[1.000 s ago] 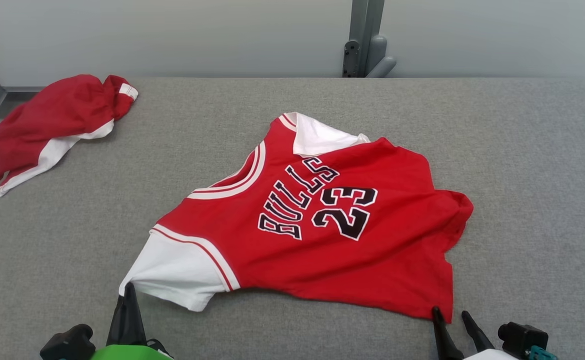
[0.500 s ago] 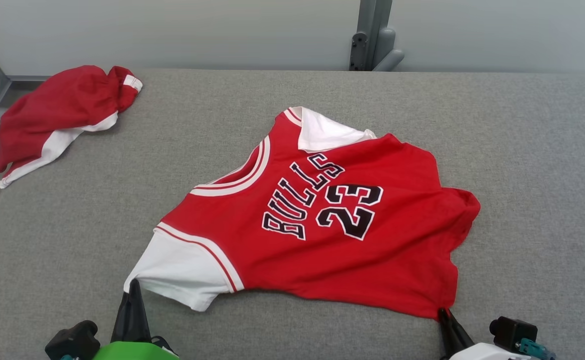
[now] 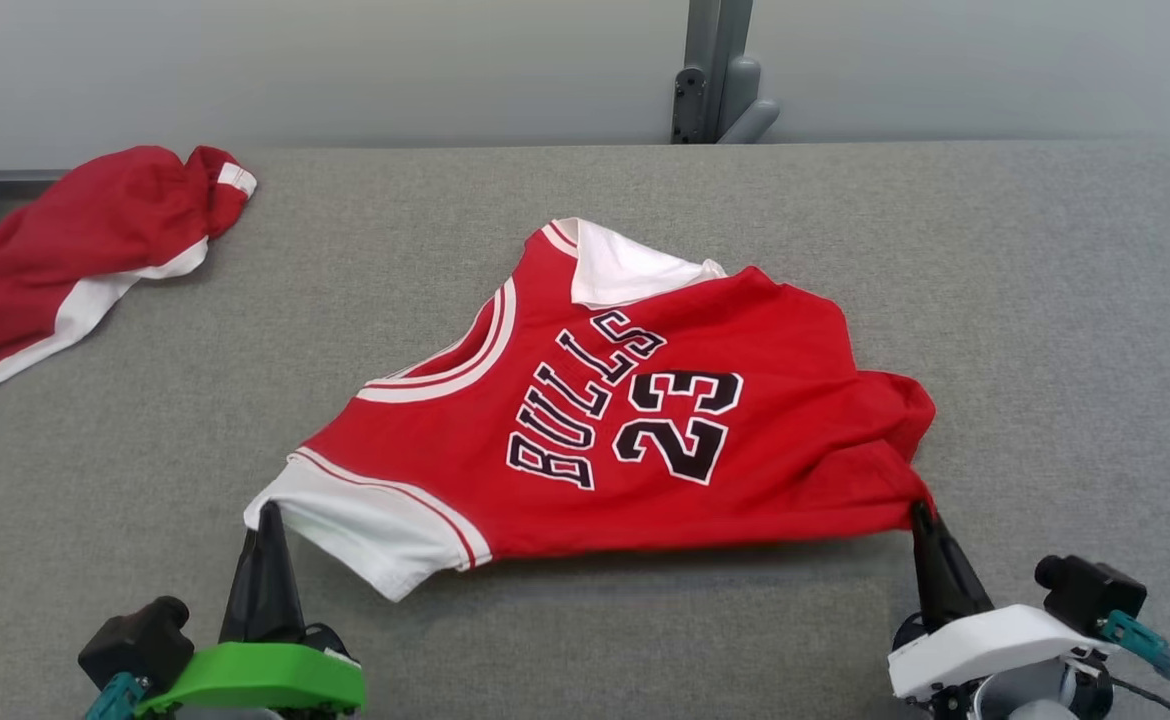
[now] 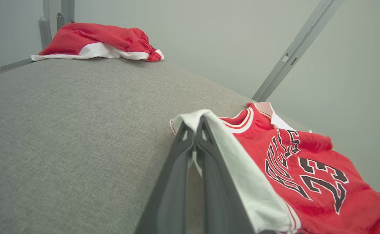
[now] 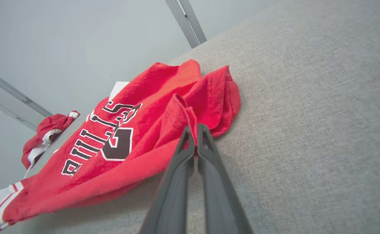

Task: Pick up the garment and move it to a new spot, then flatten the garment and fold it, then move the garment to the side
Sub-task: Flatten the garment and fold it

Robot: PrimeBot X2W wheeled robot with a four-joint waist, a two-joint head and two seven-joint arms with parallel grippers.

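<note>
The garment is a red jersey with white sleeves and black "BULLS 23" lettering, spread on the grey padded table. My left gripper is shut on the near white sleeve's edge; in the left wrist view the left gripper pinches that white cloth, with the garment stretching away to the right. My right gripper is shut on the red hem corner, raised off the table. The right wrist view has the right gripper clamped on a red fold of the garment.
A second red and white garment lies bunched at the table's far left corner; it is the bundle seen from the left wrist and the bundle seen from the right wrist. A grey post stands behind the table.
My right gripper went from open to shut on the hem corner and has drawn it up and away from me, folding the near edge under. The left gripper stayed shut on the sleeve. The camera shifted slightly.
</note>
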